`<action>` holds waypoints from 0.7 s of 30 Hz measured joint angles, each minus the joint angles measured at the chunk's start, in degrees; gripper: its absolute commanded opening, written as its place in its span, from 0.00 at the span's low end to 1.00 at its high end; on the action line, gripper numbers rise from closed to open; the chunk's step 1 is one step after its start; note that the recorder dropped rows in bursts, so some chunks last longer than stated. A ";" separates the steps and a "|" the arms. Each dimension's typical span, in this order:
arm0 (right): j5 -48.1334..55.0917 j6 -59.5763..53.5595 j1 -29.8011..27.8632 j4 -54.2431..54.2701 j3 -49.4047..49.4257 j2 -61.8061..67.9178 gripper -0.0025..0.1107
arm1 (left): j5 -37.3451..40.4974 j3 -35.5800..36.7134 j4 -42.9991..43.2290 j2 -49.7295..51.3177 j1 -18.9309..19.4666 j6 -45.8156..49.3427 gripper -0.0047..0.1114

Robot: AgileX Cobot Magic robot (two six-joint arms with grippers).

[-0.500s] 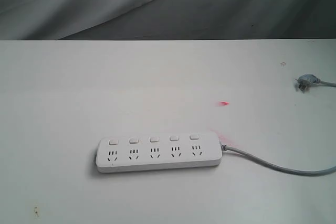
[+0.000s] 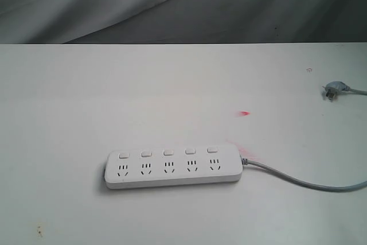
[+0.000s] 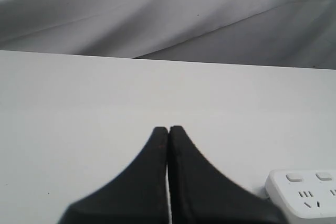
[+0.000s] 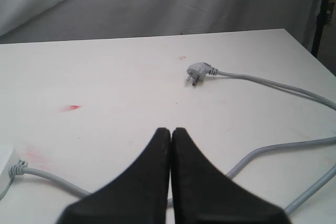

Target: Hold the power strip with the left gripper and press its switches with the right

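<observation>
White plastic, the power strip lies flat toward six o'clock on the table, its switches along its twelve o'clock edge and its grey cord trailing to three o'clock. The left gripper, fingers pressed together, hangs near the strip's end without touching it. The right gripper, also pressed together, hangs over the cord.

White table is occupied by power strip w/ grey cord; plug laid at far right, red smudge btwn.
</observation>
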 measured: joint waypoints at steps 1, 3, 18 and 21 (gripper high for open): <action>0.00 0.00 0.00 0.00 0.00 0.00 0.02 | 0.00 0.00 0.00 0.00 0.00 0.00 0.04; 0.00 0.00 0.00 0.00 0.00 0.00 0.02 | 0.00 0.00 0.00 0.00 0.00 0.00 0.04; 0.00 0.00 0.00 0.00 0.00 0.00 0.02 | -0.28 0.00 -1.36 0.00 0.00 0.93 0.04; 0.00 0.00 0.00 0.00 0.00 0.00 0.02 | -2.66 0.00 -4.32 0.00 0.00 0.93 0.04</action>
